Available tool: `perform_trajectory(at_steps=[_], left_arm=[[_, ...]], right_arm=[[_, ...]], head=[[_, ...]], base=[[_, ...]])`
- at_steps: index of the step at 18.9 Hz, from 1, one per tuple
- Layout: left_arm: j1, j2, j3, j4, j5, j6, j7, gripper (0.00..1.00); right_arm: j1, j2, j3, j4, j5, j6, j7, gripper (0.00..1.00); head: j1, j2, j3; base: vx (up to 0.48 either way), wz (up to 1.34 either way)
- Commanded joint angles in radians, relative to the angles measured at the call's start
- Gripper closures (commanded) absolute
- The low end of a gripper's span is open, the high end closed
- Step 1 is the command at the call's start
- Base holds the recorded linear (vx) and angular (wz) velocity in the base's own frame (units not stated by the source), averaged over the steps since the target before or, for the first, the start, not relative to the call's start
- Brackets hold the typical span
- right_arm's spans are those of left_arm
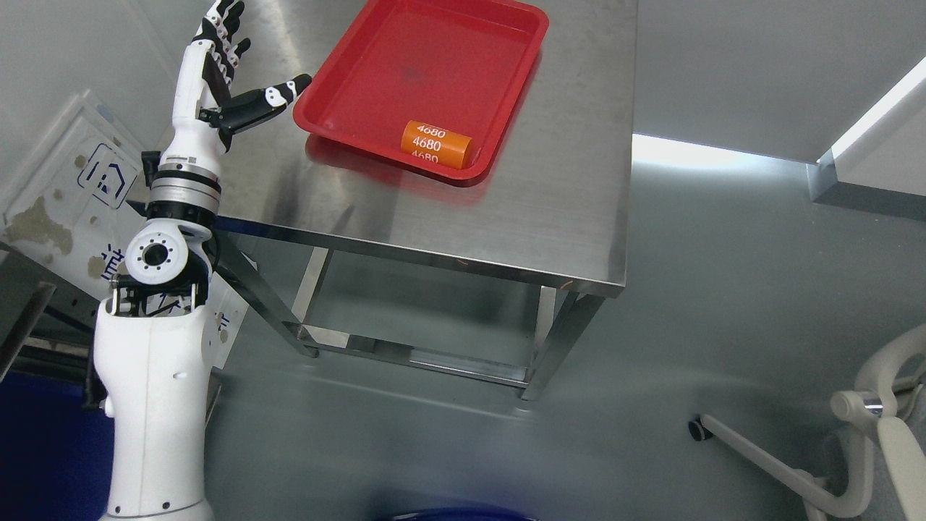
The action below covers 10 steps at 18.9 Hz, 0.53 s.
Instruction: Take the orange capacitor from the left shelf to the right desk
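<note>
Orange capacitor in red tray, apart from open left robot hand.

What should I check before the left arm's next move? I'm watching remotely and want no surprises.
1. Left hand empty, fingers spread: ok.
2. Orange capacitor in view, lying on its side in the red tray: ok.
3. Tray fully on the steel table: ok.
4. Nothing between hand and capacitor except the tray rim: ok.
5. Right hand position: cannot tell, out of view.
</note>
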Motion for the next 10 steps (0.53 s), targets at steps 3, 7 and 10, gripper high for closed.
perform_trajectory(at_steps=[3, 7, 10], left_arm=[[0.055, 0.047, 0.077, -0.042, 0.022, 0.005, -0.004, 0.0], [0.057, 0.052, 0.078, -0.042, 0.022, 0.006, -0.009, 0.0], [0.062, 0.061, 0.077, -0.041, 0.022, 0.009, -0.01, 0.0]], right_arm=[[0.014, -0.017, -0.011, -0.034, 0.0, 0.0, 0.0, 0.0], [0.014, -0.017, -0.011, -0.034, 0.0, 0.0, 0.0, 0.0], [0.014, -0.017, -0.011, -0.034, 0.0, 0.0, 0.0, 0.0]], head=[[0.0, 0.0, 0.0], [0.0, 0.0, 0.0], [0.0, 0.0, 0.0]], base=[[0.0, 0.0], [0.0, 0.0], [0.0, 0.0]])
